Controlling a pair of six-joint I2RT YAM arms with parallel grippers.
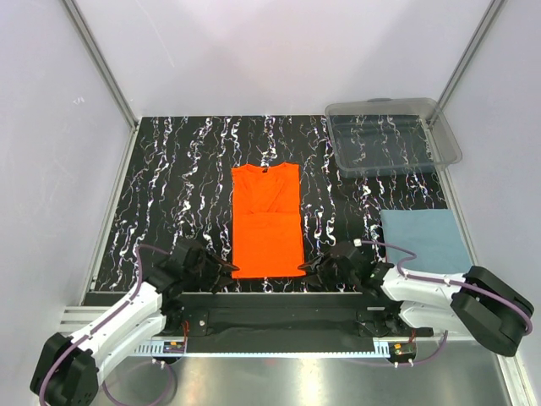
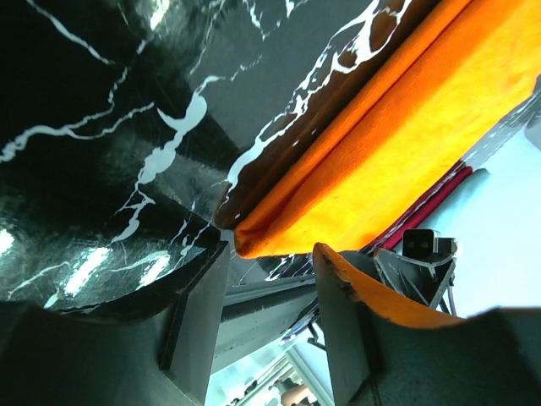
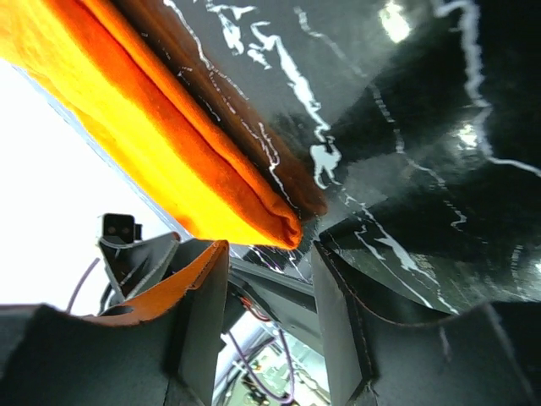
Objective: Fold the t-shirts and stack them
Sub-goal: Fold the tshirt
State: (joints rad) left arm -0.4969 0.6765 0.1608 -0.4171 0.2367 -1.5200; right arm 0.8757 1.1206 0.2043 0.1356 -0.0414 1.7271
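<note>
Presently the orange t-shirt point(image 1: 267, 222) lies flat in the middle of the table point(image 1: 177, 186), folded lengthwise into a narrow strip, collar toward the far edge, hem close to the near edge. Left gripper point(image 1: 226, 269) sits low at the hem's left corner and right gripper point(image 1: 308, 267) at the hem's right corner, both pointing inward along the near edge. Left wrist view: the two fingers point(image 2: 199, 321) stand apart, a clear gap between them, and the doubled corner of orange cloth is just ahead of that gap, not pinched as far as can be seen; an orange tint shows on the inner face of one finger, reflection or cloth I cannot tell. Right wrist view: same arrangement, fingers point(image 3: 338, 321) apart, the folded orange corner just ahead of the opening, lying on the dark marbled surface. Blue-grey t-shirt point(image 1: 425, 241) is a flat folded rectangle near the right edge, toward the near right corner, well apart from the orange one. Clear plastic bin point(image 1: 391, 135) stands at the far right corner.
</note>
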